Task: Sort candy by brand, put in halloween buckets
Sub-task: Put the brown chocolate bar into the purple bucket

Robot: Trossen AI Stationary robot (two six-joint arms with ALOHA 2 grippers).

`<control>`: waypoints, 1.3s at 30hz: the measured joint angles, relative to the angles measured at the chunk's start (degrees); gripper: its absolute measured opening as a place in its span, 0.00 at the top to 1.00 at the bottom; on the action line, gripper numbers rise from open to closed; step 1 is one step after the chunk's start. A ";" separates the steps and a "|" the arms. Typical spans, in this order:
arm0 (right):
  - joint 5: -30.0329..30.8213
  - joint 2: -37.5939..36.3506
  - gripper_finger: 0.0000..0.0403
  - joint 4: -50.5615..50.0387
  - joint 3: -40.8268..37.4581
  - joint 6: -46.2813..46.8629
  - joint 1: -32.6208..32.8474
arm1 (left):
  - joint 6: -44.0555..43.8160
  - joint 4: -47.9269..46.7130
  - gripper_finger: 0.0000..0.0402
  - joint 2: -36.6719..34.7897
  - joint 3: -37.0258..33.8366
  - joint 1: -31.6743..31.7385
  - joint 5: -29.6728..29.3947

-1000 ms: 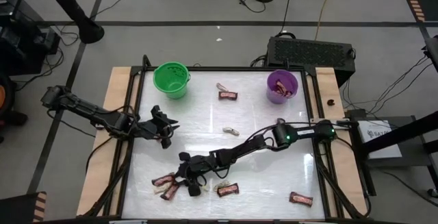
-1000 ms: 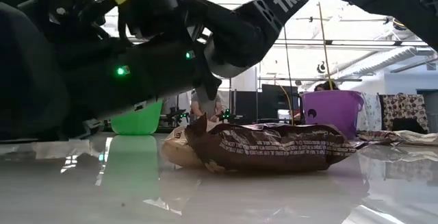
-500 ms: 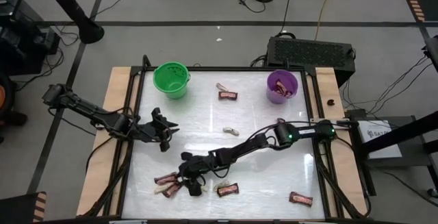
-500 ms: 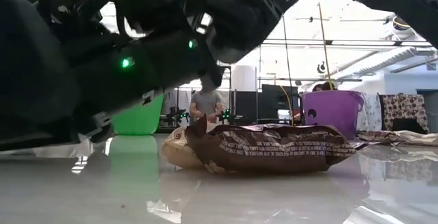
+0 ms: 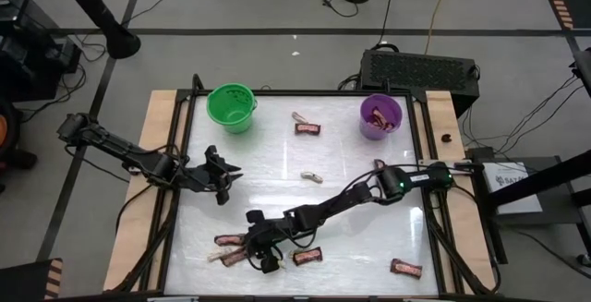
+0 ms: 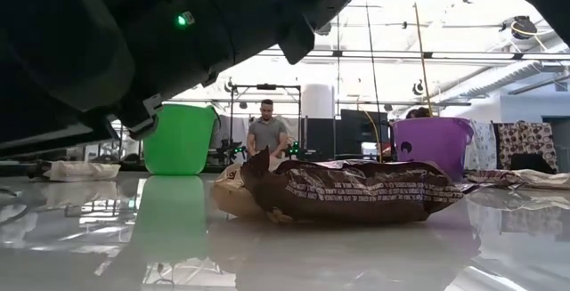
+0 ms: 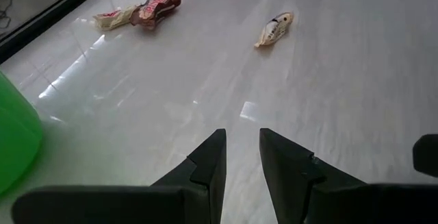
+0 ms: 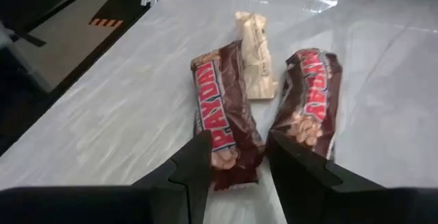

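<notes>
My right gripper (image 8: 239, 172) is open, low over the table near its front left, also in the high view (image 5: 251, 247). Its fingers stand on either side of the near end of a dark red-brown bar (image 8: 222, 125). A second bar (image 8: 311, 104) and a pale tan piece (image 8: 256, 53) lie flat beside it. My left gripper (image 7: 242, 162) is empty, with a narrow gap between its fingers, and waits at the table's left (image 5: 222, 175). The green bucket (image 5: 231, 106) and the purple bucket (image 5: 380, 115), with candy inside, stand at the far edge.
More candy lies flat on the table: a bar (image 5: 309, 256) with a pale piece against it at the front, a bar (image 5: 404, 267) at the front right, a pale piece (image 5: 312, 175) mid-table, and a bar (image 5: 307, 128) with a pale piece (image 5: 298, 116) between the buckets. A person (image 6: 267, 135) stands in the room behind.
My right gripper has gone a little toward the table's near edge and now stands over the bars at the front left. In the low view its arm has moved up and aside, so the green bucket shows.
</notes>
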 joint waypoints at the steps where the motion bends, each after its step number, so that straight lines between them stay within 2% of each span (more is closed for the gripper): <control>1: 0.02 0.23 0.66 0.18 0.00 0.22 0.05 | -0.24 0.00 0.76 0.00 0.00 0.00 0.00; 12: 2.59 0.84 0.68 -0.76 0.04 0.71 -0.02 | -0.32 -0.04 0.76 0.00 0.00 0.04 0.00; 15: 2.57 0.86 0.74 -0.95 0.04 0.72 0.11 | -0.32 -0.04 0.76 0.00 0.00 0.04 0.00; 21: 0.30 0.85 0.97 -2.38 0.04 1.11 0.11 | -0.31 -0.04 0.76 -0.01 0.00 0.04 0.00; 27: -0.72 -0.89 0.99 -4.66 0.07 1.11 0.09 | -0.30 -0.11 0.76 0.00 0.00 0.04 0.00; 30: -0.11 -3.66 1.00 -8.38 0.09 -0.02 0.06 | -0.30 -0.31 0.76 -0.01 0.00 0.02 0.00; 34: 1.40 -8.36 1.00 -19.99 0.14 -1.31 -0.14 | -0.39 -0.52 0.76 0.00 0.00 0.02 0.00; 39: 15.66 -14.46 1.00 -38.92 0.01 -2.34 -0.37 | -1.21 -0.55 0.76 0.00 0.00 0.00 0.05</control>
